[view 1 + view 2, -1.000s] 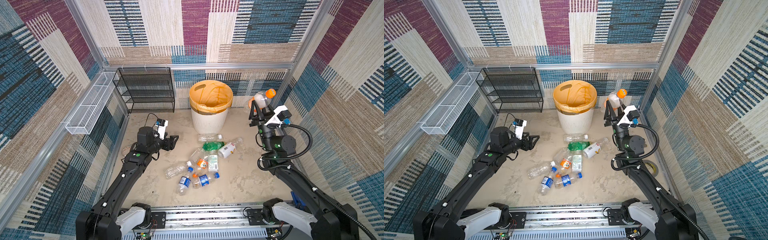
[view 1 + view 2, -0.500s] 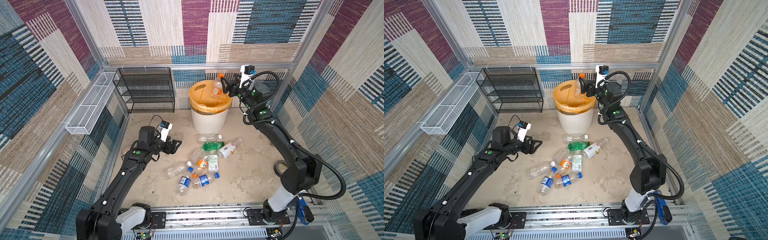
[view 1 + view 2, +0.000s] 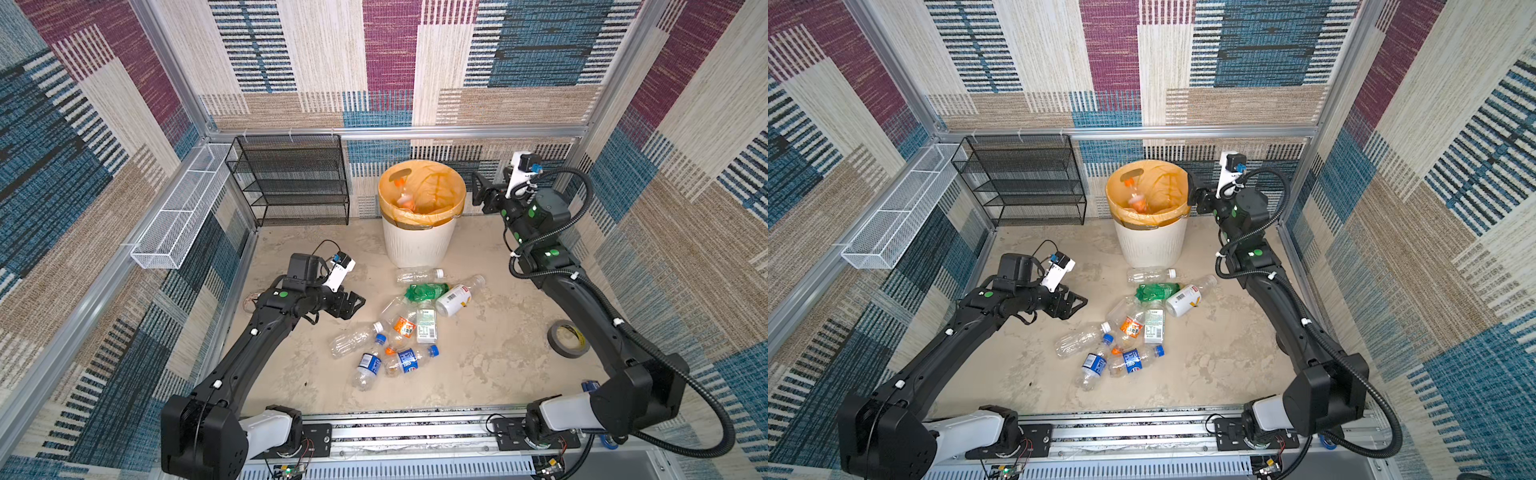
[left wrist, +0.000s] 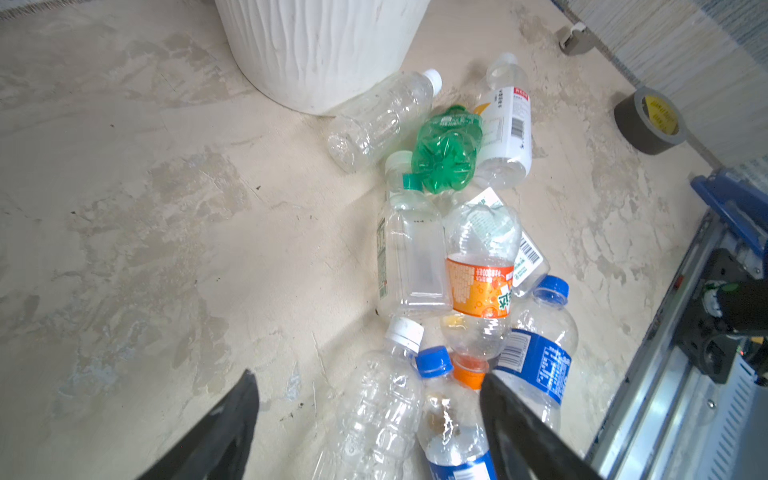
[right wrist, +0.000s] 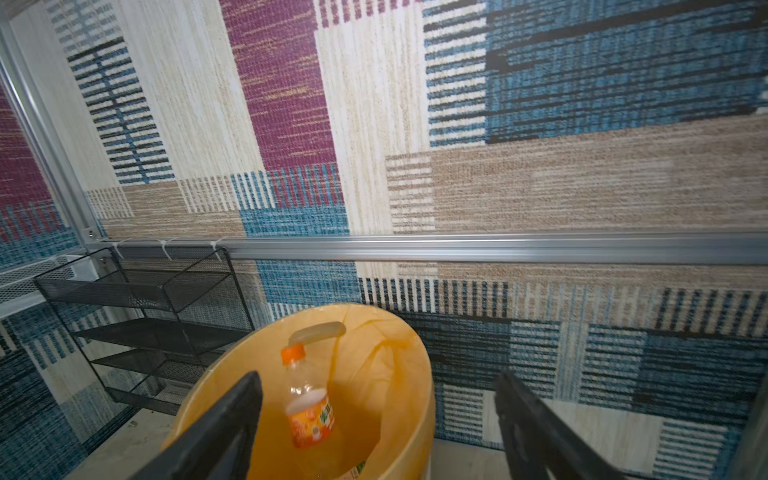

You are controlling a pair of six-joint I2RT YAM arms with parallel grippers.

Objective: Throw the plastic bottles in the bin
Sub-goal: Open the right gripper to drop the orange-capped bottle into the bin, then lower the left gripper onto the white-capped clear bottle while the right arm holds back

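Over at the back edge of the floor (image 3: 478,365), the right gripper (image 3: 478,193) is hanging just beside the bin (image 3: 417,245) rim. Its jaws are spread wide with nothing in them. An orange-capped bottle (image 5: 309,409) is sitting inside the liner (image 3: 440,187), so that drop looks done.

Eight or so bottles (image 3: 417,328) are lying mid-floor in front of the bin, touching or overlapping. The left gripper (image 3: 353,302) is hovering low just beside their left side, fingers apart and empty. It's pointing at the clear white-capped bottle (image 4: 382,411) and a blue-capped bottle (image 4: 449,419).

So it's looking like the reach-for-the-next-pick step. The next move calls for getting the jaws around one bottle body only. Those two are lying against each other, so it could pinch both or skid one away. The tape roll (image 3: 567,338) near the right edge isn't part of this.
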